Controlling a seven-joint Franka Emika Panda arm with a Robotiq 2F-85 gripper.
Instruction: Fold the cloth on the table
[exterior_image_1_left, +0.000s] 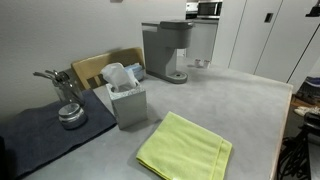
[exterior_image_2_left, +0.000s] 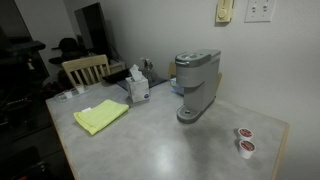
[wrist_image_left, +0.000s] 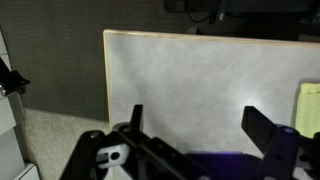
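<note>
The cloth (exterior_image_1_left: 185, 148) is not in my gripper (wrist_image_left: 195, 115). In the wrist view the jaws stand spread wide with only bare table (wrist_image_left: 180, 70) between them, high above the top. That view gives me just a thin lime strip of the cloth at the right edge of the picture, and the table's pale edge against dark floor on the left.

I cannot find the gripper in either exterior view, but both show the whole cloth. It lies flat on the grey top, turned so its sides rather than its corners face the table's edges. It looks close to square from here, so I cannot settle its long axis. It is yellow-green and smooth, and in an exterior view a hem line runs just inside its edge.

A tissue box (exterior_image_1_left: 128, 100) stands near it, apart. A coffee maker (exterior_image_1_left: 165, 50) is farther off. A dark mat (exterior_image_1_left: 35, 135) with a metal bowl (exterior_image_1_left: 70, 116) shows in an exterior view. Two small pods (exterior_image_2_left: 244, 140) on the table's far end show in an exterior view.
</note>
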